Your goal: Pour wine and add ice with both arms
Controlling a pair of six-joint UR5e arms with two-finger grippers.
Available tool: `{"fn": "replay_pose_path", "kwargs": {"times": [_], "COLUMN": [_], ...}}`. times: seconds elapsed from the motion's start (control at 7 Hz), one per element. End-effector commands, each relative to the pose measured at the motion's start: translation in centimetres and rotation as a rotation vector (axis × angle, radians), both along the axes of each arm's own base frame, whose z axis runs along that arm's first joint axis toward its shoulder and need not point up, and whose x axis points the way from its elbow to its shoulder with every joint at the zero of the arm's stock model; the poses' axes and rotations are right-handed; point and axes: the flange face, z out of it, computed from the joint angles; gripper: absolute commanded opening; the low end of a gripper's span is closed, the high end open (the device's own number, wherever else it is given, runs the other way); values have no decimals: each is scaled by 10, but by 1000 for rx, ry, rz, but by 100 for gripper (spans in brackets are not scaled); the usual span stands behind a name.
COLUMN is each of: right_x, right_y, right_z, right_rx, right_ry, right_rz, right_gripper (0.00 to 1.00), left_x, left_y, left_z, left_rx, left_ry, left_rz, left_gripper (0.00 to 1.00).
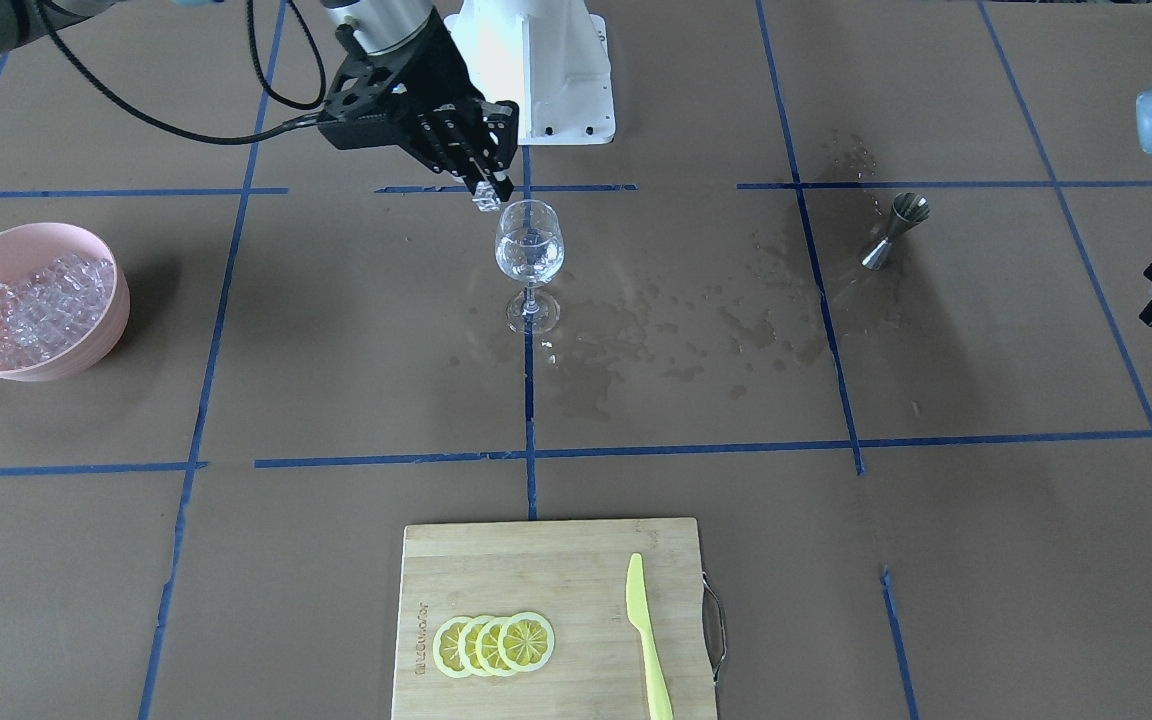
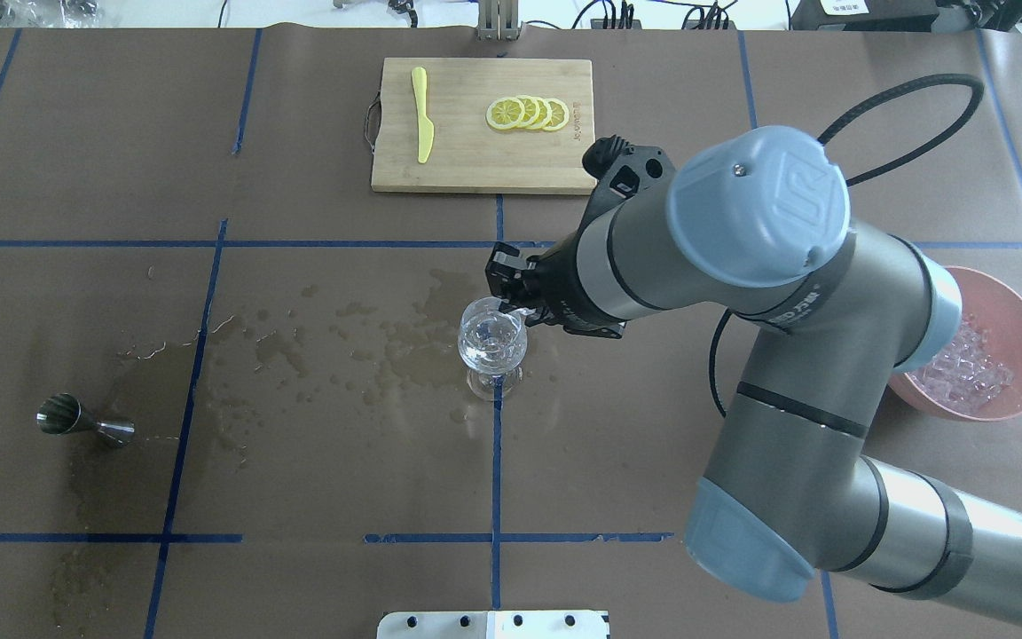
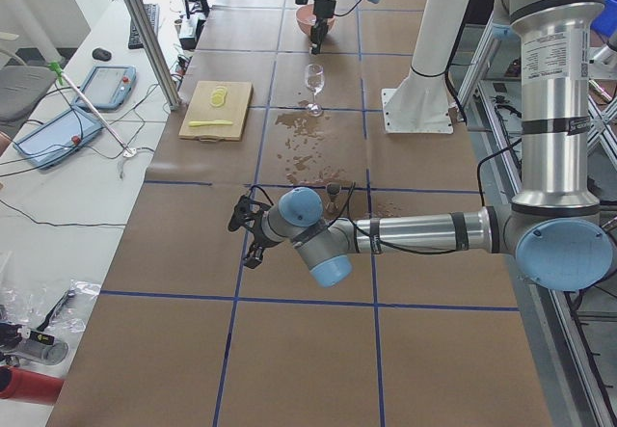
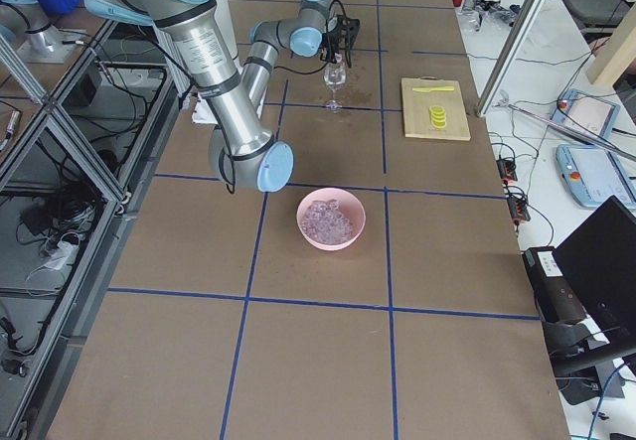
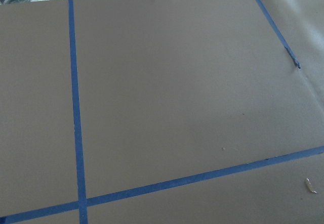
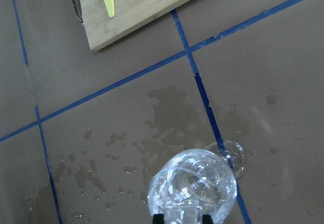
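One ice cube pinched by the right gripper over one wine glass — left gripper: open.

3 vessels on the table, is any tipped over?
None: the steel jigger stands upright by the wet patches. The wine glass and the pink bowl of ice both stand upright.

Right arm enters from 4 o'clock in the overhead view, elbow high. Right gripper is tipped down, pinching an ice cube. Left arm is stretched low and level; left gripper open.
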Motion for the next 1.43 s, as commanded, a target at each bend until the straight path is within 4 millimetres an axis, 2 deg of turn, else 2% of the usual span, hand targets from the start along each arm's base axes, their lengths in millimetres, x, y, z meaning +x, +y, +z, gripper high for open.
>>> {"fn": "replay_pose_path", "kwargs": {"times": [0.0,0.29,0.43,0.57,0.71,0.86,1.0,1.14,1.29], "right_x": [-13,-17,-20,-15,8,47,97,154,212], "right_y": [1,-2,1,1,-4,-21,-46,-69,-83], "right_z": [-14,-10,-5,-1,29,76,130,188,236], "right_rx": [-20,-12,-6,-5,-21,-9,44,81,136], "right_ry": [-8,9,20,23,51,115,197,276,344], "right_rz": [26,41,50,52,69,76,11,-57,-108], "right_gripper": [0,90,99,99,100,100,100,100,100], "left_x": [0,0,0,0,0,0,1,-2,-15], "left_y": [0,0,0,1,0,1,-2,-6,-11], "left_z": [0,-1,-1,0,3,9,17,23,15], "left_rx": [-1,2,2,2,1,25,80,67,20], "left_ry": [2,3,1,0,-10,-41,-101,-173,-207], "left_rz": [2,2,1,0,3,33,94,161,194], "left_gripper": [100,100,100,100,100,100,100,100,100]}}
